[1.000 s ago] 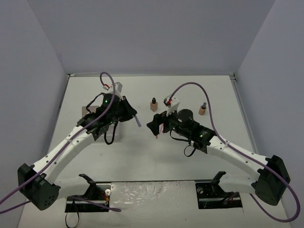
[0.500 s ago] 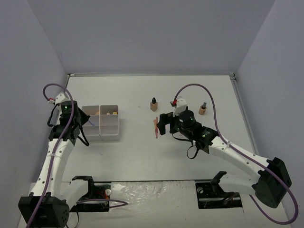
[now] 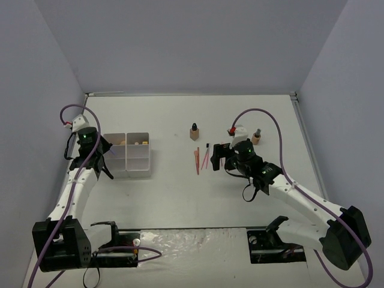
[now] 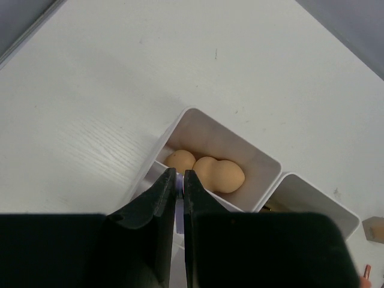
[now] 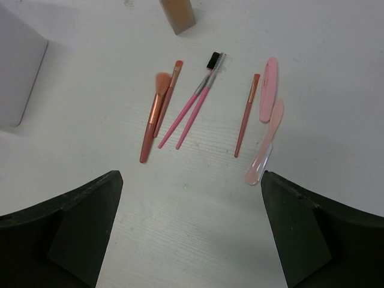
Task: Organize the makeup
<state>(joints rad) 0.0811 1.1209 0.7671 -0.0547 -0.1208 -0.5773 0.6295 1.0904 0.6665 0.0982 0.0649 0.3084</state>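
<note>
Lilac stick (image 4: 179, 191) ready to drop into the white organizer (image 4: 264, 161).
Left gripper (image 4: 180, 174) pinches it over a compartment. Right gripper (image 5: 189, 177), spread wide above the brushes (image 5: 192, 111) on the table (image 5: 180, 240), should pick one next.

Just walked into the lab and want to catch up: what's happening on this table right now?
Makeup is being sorted. The left pincer is shut on a thin lilac stick, above the white organizer box, where two peach sponges already lie in one compartment. The right pincer hangs open over a row of pink brushes and sticks lying loose on the table, none gripped.
</note>
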